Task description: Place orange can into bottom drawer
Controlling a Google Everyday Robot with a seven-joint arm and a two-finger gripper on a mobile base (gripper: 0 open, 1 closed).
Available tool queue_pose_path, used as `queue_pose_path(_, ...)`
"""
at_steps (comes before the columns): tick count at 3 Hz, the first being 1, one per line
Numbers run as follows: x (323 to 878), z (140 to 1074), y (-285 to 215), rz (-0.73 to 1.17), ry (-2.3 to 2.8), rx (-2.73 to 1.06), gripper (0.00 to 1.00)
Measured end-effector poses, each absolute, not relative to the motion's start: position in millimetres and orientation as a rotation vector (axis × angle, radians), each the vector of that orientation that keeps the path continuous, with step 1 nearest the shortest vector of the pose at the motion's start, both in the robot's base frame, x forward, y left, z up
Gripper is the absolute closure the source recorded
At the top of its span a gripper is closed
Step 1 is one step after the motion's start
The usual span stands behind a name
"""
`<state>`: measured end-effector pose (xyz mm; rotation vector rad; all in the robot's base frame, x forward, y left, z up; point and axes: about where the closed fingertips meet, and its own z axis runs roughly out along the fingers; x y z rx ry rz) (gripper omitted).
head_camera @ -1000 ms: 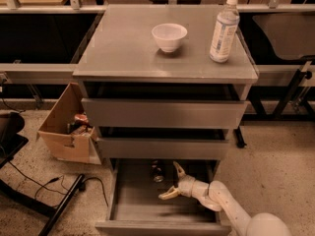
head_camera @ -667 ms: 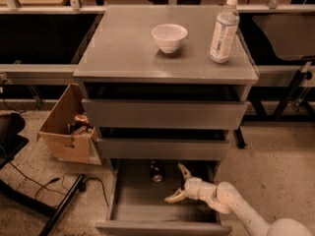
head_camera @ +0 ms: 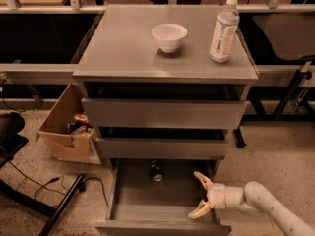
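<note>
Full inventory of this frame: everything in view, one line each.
cabinet: 1, grey, centre, three drawers
bowl: 1, white, cabinet top, centre
bottle: 1, clear with white cap, cabinet top, right
bottom drawer: 1, grey, pulled open
orange can: 1, dark in shadow, back of the bottom drawer
cardboard box: 1, brown, floor left of the cabinet
arm: 1, white, lower right
gripper: 1, cream, over the bottom drawer's front right, jaws open, empty
</note>
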<state>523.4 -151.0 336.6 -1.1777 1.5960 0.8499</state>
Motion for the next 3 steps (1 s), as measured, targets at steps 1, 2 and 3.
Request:
queue_pose_path(1, 472.6, 388.6, -192.3, 0.92, 1.662, -1.294, 0.0)
queue_pose_path(2, 425.4, 463.8, -222.5, 0.898, 1.81, -1.363, 0.0)
queue_pose_path(3, 404.6, 507.5, -226.6, 0.768, 1.94, -1.395, 0.0)
